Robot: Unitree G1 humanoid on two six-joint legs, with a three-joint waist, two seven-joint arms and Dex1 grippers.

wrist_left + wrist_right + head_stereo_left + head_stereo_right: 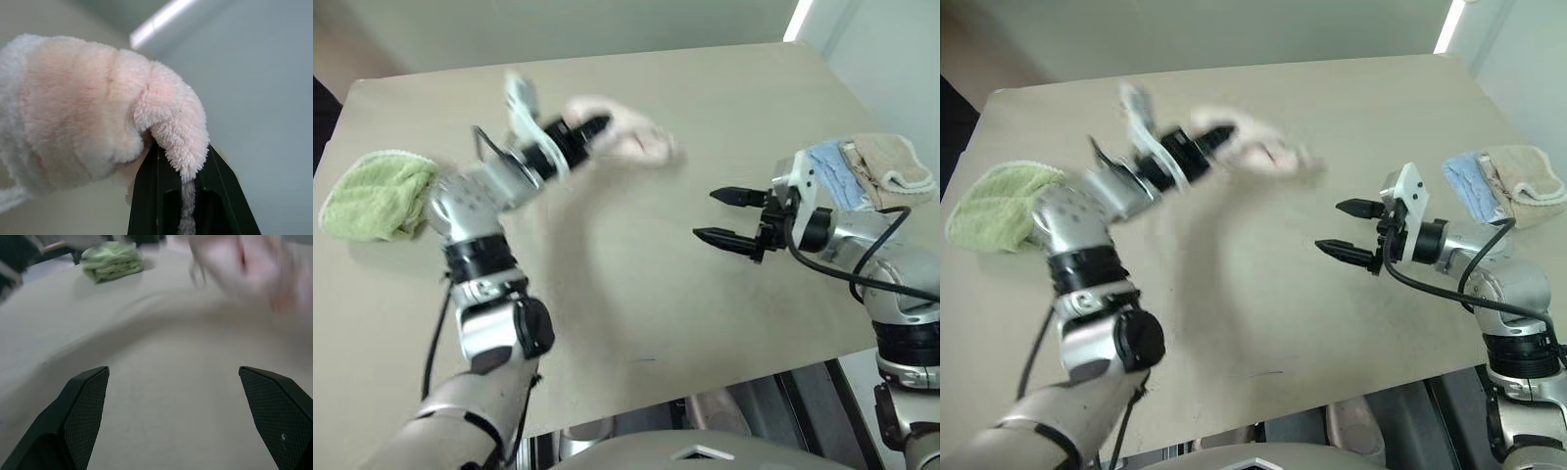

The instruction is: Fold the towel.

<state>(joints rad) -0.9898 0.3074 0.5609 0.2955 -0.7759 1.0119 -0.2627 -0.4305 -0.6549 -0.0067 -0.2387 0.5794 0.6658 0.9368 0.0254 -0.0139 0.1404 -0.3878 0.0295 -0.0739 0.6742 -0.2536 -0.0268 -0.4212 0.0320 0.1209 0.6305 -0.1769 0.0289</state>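
The left gripper point(597, 125) is clamped on the pink towel point(631, 137), held bunched above the table point(636, 294) toward its far edge; the right gripper point(722, 217) hangs with fingers apart

- The head's two eye views look forward and down over the table point(705, 313), sharing nearly the same scene.
- The left wrist view sits close against the towel point(98, 112), facing upward.
- The right wrist view looks low across the tabletop toward the green cloth point(112, 260).
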